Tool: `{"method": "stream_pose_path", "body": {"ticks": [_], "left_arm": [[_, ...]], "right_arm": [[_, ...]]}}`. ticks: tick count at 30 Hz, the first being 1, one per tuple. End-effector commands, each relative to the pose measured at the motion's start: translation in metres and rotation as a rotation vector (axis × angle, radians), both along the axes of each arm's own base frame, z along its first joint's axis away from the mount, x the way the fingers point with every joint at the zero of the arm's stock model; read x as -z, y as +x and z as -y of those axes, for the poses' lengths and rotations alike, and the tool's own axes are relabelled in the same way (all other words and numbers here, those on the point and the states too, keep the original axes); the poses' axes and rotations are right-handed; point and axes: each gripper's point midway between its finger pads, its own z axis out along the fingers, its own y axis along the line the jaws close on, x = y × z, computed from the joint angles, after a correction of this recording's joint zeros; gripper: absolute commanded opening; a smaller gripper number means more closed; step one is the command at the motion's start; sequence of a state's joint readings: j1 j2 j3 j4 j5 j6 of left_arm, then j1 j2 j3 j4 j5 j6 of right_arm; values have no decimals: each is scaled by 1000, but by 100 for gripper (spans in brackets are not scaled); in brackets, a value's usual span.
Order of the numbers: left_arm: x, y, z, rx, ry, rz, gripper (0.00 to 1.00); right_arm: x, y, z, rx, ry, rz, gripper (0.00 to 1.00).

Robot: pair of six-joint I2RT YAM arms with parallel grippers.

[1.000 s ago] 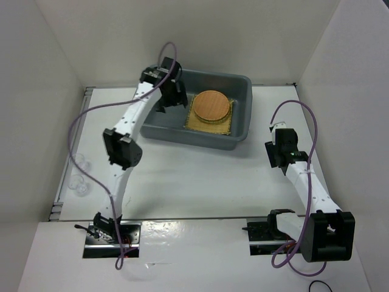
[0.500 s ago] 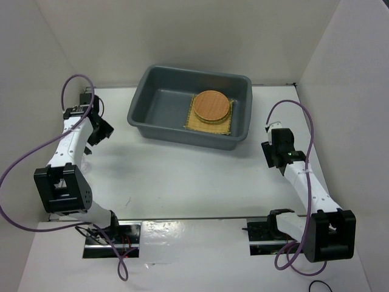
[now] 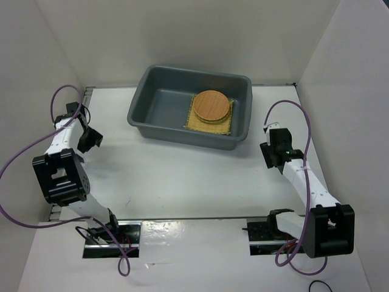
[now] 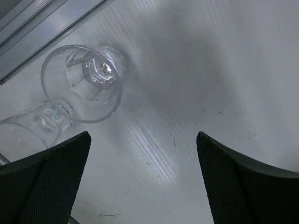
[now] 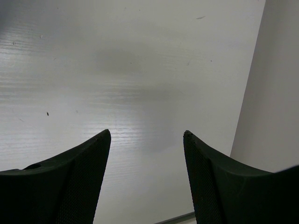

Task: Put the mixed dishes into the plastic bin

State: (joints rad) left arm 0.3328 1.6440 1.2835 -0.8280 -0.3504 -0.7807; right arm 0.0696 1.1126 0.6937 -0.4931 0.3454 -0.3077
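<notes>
The dark grey plastic bin stands at the back middle. In it lies the square tan woven plate with the round orange-brown plate on top. A tan round rim shows just under the orange plate. My left gripper is open and empty at the table's left edge. In the left wrist view it hovers over bare table, with two small clear cups ahead to its left: one standing upright and another beside the left finger. My right gripper is open and empty over bare table.
A metal rail runs along the table's left edge just beyond the cups. White walls enclose the table on three sides, and the right wall is close to my right gripper. Both arm bases sit at the near edge.
My left arm swung from over the bin's left end out to the table's left edge, above the cups. My right arm barely moved.
</notes>
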Motion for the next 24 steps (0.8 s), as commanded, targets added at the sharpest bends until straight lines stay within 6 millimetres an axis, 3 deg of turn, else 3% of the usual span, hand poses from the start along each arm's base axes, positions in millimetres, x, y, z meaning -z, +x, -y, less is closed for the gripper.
{"method": "stream_pose_path", "body": {"ticks": [1, 14, 18, 24], "left_arm": [[17, -6, -8, -3, -14, -34, 100], [46, -16, -13, 15, -31, -108, 100], [30, -5, -10, 36, -40, -46, 100], [-28, 21, -18, 67, 36, 94, 100]], "right_arm": [[-1, 7, -1, 12, -5, 30, 69], [-1, 7, -1, 12, -5, 30, 70], [-1, 7, -1, 12, -5, 30, 70], [-1, 7, -1, 12, -5, 30, 70]]}}
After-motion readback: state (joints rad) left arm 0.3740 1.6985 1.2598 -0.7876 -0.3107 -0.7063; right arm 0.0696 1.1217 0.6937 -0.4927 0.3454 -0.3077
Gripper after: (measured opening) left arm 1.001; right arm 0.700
